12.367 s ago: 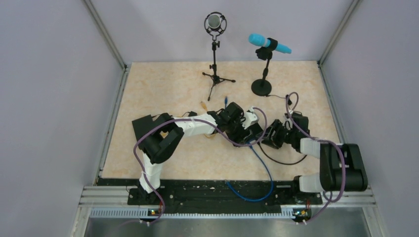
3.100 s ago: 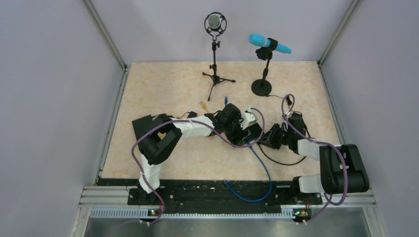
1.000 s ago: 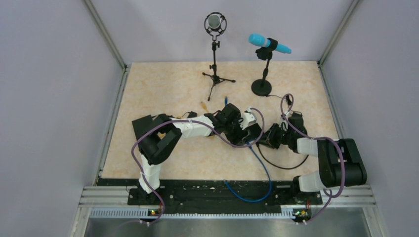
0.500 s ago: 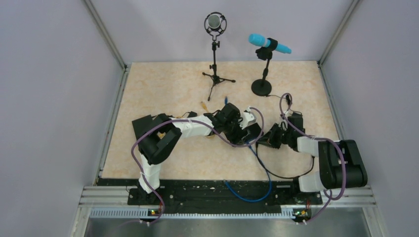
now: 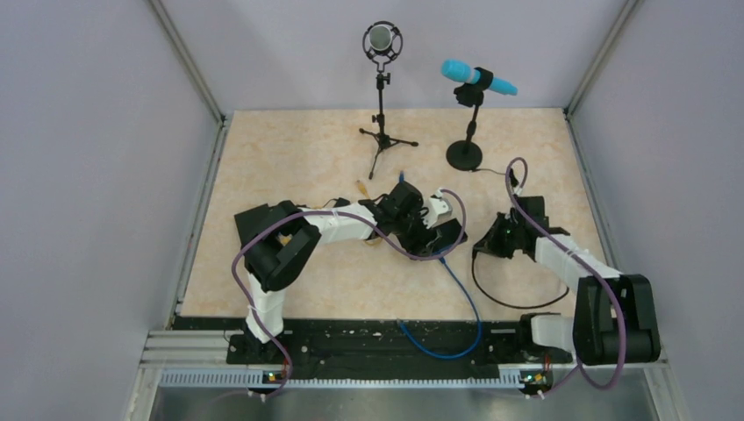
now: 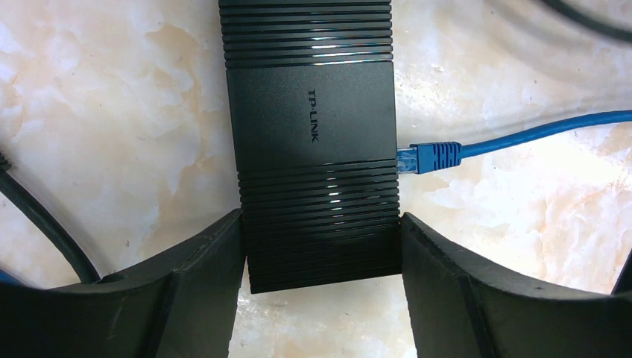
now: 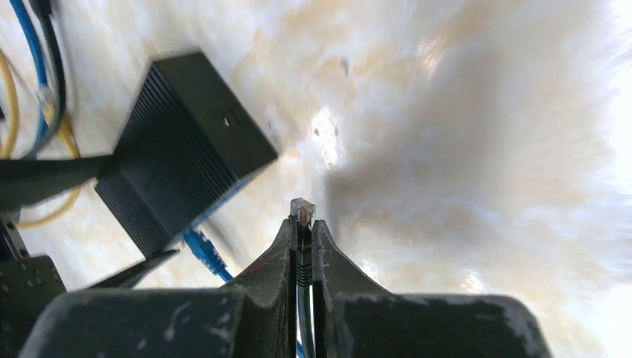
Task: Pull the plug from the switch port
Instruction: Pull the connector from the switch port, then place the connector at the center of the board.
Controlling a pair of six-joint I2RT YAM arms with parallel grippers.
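Right tool [image 7: 301,230] has swung off the switch [image 6: 313,127], clenched on the freed plug [image 7: 302,209]; my left tool [image 6: 322,237] clamps the switch.

Your plug [image 7: 302,210] is a small clear connector on a thin black cable. You see it at lower centre of the right wrist view, pointing up the frame, pinched between the fingertips of the right gripper [image 7: 302,226]. It is apart from the switch [image 7: 186,142], a flat black ribbed box at upper left. In the left wrist view the switch lies flat at centre, its near end clamped by the left gripper [image 6: 322,227]. A blue plug [image 6: 426,156] sits in its right edge.
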